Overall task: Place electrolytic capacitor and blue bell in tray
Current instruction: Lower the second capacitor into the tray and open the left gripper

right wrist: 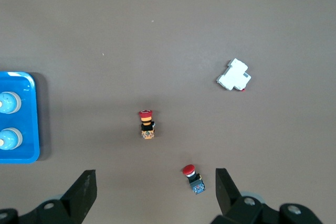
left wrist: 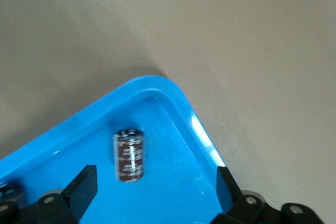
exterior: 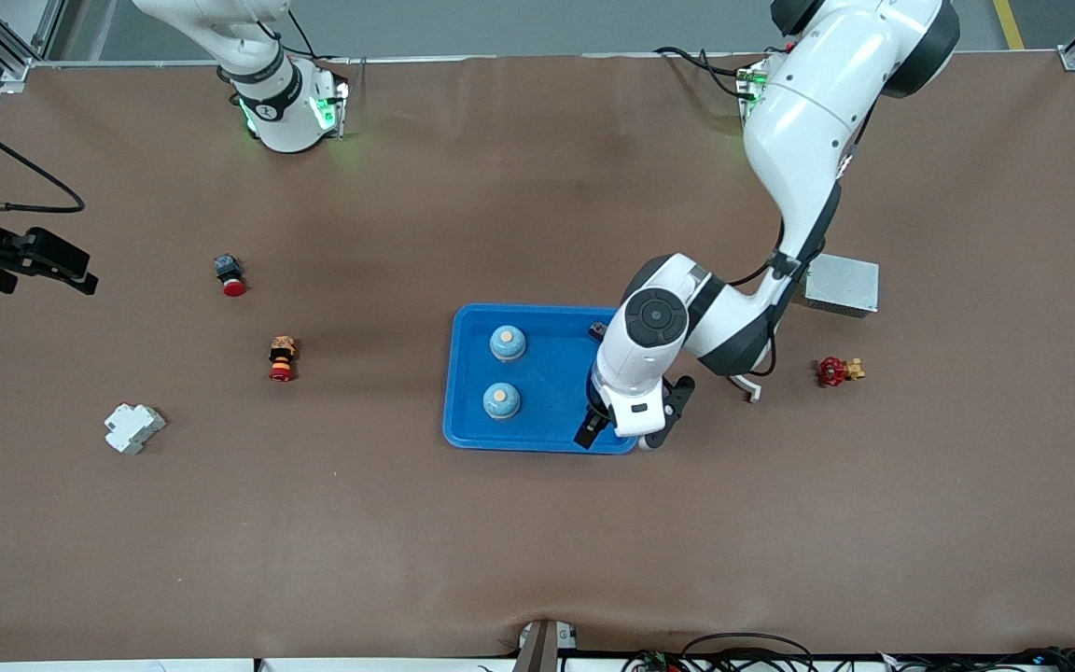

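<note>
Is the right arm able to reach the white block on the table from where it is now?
Probably yes. The right gripper is open, holds nothing, and hangs over the right arm's end of the table. The white block lies alone at that end, with nothing on it or against it.

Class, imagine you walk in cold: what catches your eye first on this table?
The bright blue tray mid-table stands out, holding two blue bells and a dark capacitor lying in one corner. The left gripper hangs open over that corner. The right gripper waits open above the scattered red-capped buttons toward the right arm's end.
</note>
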Motion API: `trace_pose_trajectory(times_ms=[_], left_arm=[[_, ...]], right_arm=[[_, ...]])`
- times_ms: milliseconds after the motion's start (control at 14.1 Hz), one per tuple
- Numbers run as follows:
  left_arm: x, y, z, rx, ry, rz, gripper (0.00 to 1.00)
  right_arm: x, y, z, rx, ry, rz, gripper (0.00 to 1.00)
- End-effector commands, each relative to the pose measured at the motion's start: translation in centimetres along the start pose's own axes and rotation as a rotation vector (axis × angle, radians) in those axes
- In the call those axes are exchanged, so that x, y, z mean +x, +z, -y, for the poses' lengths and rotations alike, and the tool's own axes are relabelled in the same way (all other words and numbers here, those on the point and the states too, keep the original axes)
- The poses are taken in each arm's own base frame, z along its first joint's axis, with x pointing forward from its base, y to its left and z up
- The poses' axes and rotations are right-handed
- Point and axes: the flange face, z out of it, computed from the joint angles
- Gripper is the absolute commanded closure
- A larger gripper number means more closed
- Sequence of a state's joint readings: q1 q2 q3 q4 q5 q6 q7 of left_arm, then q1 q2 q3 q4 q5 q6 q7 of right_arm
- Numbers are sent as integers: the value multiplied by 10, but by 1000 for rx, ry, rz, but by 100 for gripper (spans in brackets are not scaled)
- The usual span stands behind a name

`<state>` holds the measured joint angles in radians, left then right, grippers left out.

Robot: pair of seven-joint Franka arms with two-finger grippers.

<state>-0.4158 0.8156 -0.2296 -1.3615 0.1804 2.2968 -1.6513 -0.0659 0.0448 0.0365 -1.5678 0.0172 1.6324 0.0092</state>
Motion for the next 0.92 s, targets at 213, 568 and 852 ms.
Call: trace_pose_trajectory(times_ms=[213,568,852], left_arm=[[32,-55,9,94,81,-88,0],[65,-88,29,236,179,-87,0],[103,-132,51,316,262,-51,0]], right_arm=[[-17,2,-10,15,36,6,0],[-17,6,-15,43,50,10,0],[-17,7,-13,41,45,10,0]])
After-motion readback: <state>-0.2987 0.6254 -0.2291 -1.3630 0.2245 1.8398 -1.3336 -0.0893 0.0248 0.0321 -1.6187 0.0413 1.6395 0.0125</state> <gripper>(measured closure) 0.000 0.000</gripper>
